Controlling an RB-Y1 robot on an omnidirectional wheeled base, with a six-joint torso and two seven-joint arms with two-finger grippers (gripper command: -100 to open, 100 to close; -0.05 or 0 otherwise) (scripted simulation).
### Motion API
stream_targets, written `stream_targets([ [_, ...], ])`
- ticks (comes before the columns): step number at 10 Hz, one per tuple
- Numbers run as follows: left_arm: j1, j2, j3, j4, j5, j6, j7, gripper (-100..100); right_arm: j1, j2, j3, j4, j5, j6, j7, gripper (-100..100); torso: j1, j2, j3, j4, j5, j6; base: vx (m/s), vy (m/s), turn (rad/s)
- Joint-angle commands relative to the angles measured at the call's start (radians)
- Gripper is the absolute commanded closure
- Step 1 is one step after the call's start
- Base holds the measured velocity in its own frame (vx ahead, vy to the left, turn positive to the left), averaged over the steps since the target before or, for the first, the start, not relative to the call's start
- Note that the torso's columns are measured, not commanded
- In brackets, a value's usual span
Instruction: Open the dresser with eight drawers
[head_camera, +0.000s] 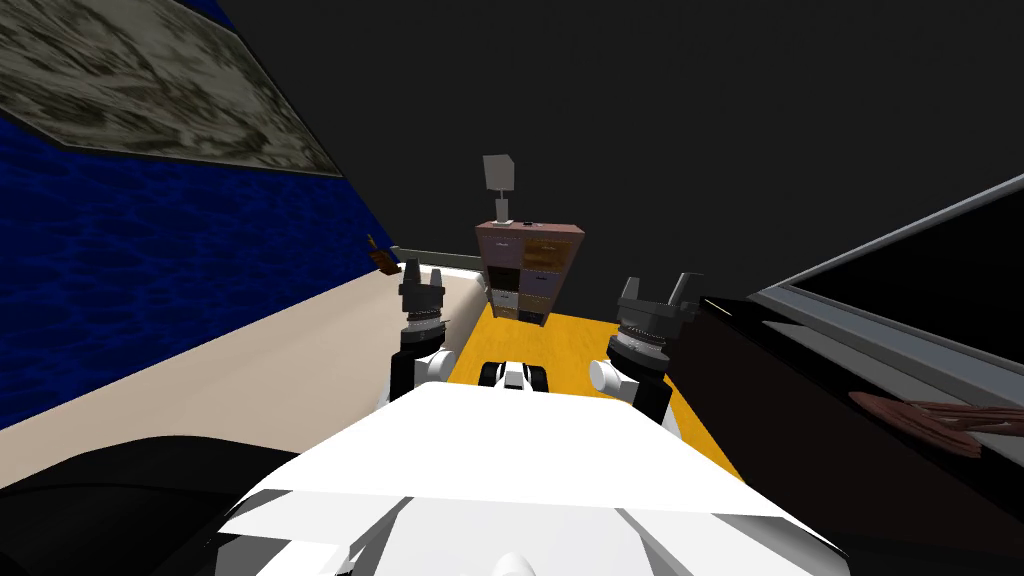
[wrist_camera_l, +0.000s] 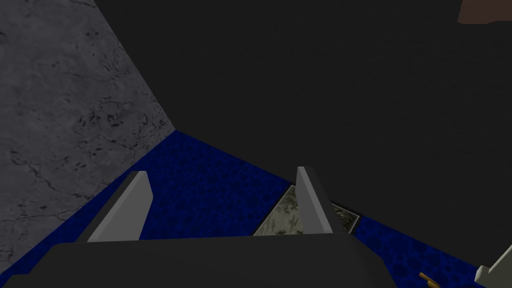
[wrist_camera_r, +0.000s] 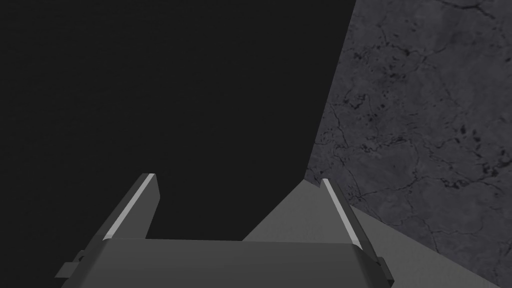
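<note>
Nearest, both arms are held up close in front. The left gripper (wrist_camera_l: 222, 172) is released, its two grey blade fingers spread with nothing between them; the right gripper (wrist_camera_r: 239, 177) is likewise spread and empty. Beyond them a strip of bright orange floor (head_camera: 572, 345) is seen running forward beside a pale beige bed-like surface (head_camera: 300, 350). At its far end — well apart from either gripper — the pinkish-brown dresser with eight mixed-colour drawer fronts (head_camera: 530, 268) is stood against the dark wall, a grey box-shaded lamp (head_camera: 498, 180) set on top. No drawer is seen pulled out, so the task is judged barely begun: approach, grasp and pull are all left.
</note>
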Motion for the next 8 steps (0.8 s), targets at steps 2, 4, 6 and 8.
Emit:
stream_targets([
  [2,-0.002,0.048,0.001,-0.003,0.005,0.019,0.002,-100,0.000,0.000,0.000,0.000,0.000,0.000,0.000,0,0.000,0.106,-0.217,0.107,0.000,0.000,0.035,-0.013,0.003],
  [4,-0.005,0.085,0.002,-0.007,0.011,0.045,0.005,-100,0.000,0.000,0.000,0.000,0.000,0.000,0.000,0,-0.001,0.117,-0.242,0.119,0.000,0.000,0.070,-0.027,0.004],
  [6,-0.010,0.124,0.005,-0.016,0.024,0.098,0.010,-100,0.000,0.000,0.000,0.000,0.000,0.000,0.000,0,0.000,0.117,-0.243,0.120,0.000,0.000,0.146,-0.043,0.009],
  [8,-0.014,0.139,0.007,-0.023,0.034,0.138,0.014,-100,0.000,0.000,0.000,0.000,0.000,0.000,0.000,0,-0.001,0.119,-0.242,0.120,0.000,0.000,0.141,-0.056,0.006],
])
